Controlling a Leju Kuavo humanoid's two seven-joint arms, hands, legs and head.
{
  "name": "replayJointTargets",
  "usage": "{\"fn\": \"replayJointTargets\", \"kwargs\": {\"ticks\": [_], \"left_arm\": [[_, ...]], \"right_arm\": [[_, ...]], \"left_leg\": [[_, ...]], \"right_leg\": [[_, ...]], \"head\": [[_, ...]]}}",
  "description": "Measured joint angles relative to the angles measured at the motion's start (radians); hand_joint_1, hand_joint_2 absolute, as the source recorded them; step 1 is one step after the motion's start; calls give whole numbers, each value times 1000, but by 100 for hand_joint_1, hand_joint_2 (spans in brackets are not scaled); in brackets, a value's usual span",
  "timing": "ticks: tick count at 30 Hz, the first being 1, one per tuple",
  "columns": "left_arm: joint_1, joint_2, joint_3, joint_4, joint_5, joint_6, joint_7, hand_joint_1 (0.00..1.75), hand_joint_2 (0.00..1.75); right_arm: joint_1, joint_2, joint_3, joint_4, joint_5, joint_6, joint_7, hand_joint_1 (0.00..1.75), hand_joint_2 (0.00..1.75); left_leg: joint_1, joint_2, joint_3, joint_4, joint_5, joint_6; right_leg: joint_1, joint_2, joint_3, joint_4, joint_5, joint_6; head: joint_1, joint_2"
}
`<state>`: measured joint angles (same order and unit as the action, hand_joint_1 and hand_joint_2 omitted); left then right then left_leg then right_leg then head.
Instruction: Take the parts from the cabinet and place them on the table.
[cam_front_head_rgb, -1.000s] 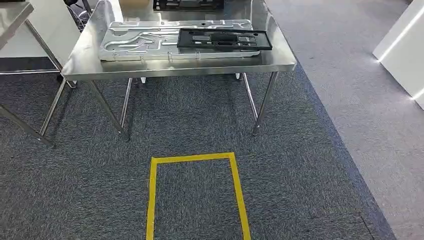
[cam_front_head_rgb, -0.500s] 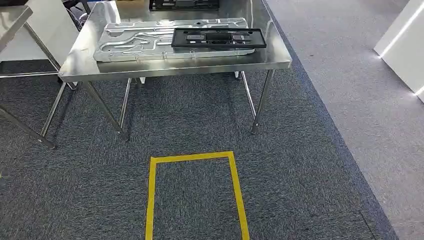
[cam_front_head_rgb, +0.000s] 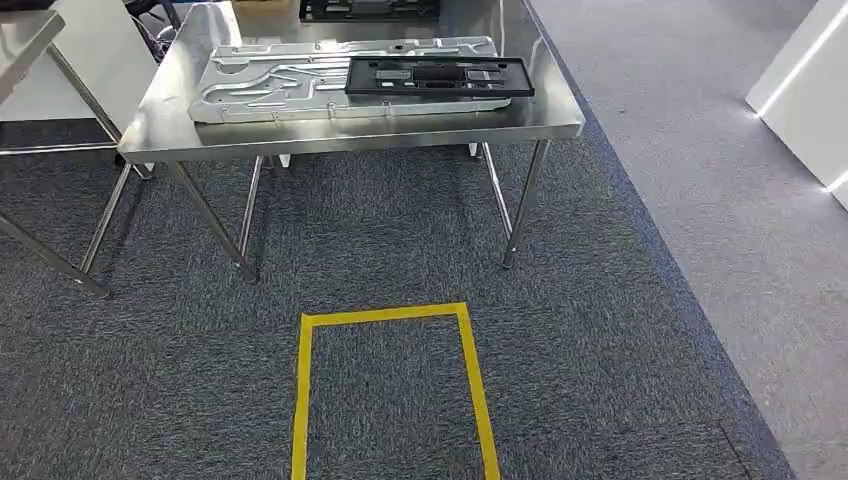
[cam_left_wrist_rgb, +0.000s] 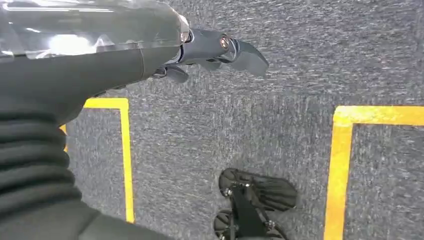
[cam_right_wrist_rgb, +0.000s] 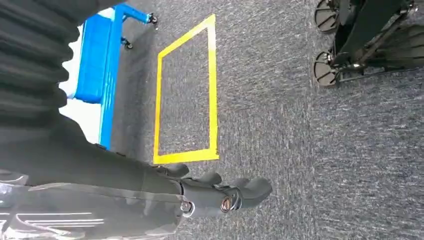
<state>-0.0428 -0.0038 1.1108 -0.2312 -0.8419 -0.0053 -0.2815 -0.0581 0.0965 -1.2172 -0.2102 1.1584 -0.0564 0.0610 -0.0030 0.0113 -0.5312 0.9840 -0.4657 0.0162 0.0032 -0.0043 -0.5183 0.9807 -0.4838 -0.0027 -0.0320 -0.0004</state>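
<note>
The steel surface (cam_front_head_rgb: 560, 120) carries two parts in full view: one large silver stamped plate (cam_front_head_rgb: 270, 85) lying flat along its length, and one black rectangular frame (cam_front_head_rgb: 438, 77) lying flat on top of the plate's right portion, so the frame rests on the plate and not on the bare steel. Stacking the flat parts this way keeps both well inside the edges, which in judgement guards against sliding off. A third dark part (cam_front_head_rgb: 365, 9) lies at the far edge, cut off by the picture, so its type cannot be told. The cabinet cannot be identified with certainty; a blue cart (cam_right_wrist_rgb: 97, 55) stands beside one yellow tape rectangle (cam_right_wrist_rgb: 186, 90) on the carpet. In the head view one yellow tape outline (cam_front_head_rgb: 392, 385) marks the carpet in front of the surface, probably a standing position for placing. The left hand (cam_left_wrist_rgb: 210, 50) hangs over the carpet, fingers open and nearly straight, holding nothing. The right hand (cam_right_wrist_rgb: 220, 192) hangs likewise, fingers open, grasping nothing. Both arms hang low, consistent with walking between stations.
</note>
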Motion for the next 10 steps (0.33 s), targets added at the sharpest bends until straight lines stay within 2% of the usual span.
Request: {"fn": "replayJointTargets", "kwargs": {"ticks": [10], "left_arm": [[30, 2, -172, -16, 141, 0, 46, 0, 0]], "right_arm": [[30, -16, 195, -24, -193, 11, -11, 0, 0]], "left_leg": [[0, 0, 0, 0, 0, 0]], "right_leg": [[0, 0, 0, 0, 1, 1]], "head": [[0, 0]]}}
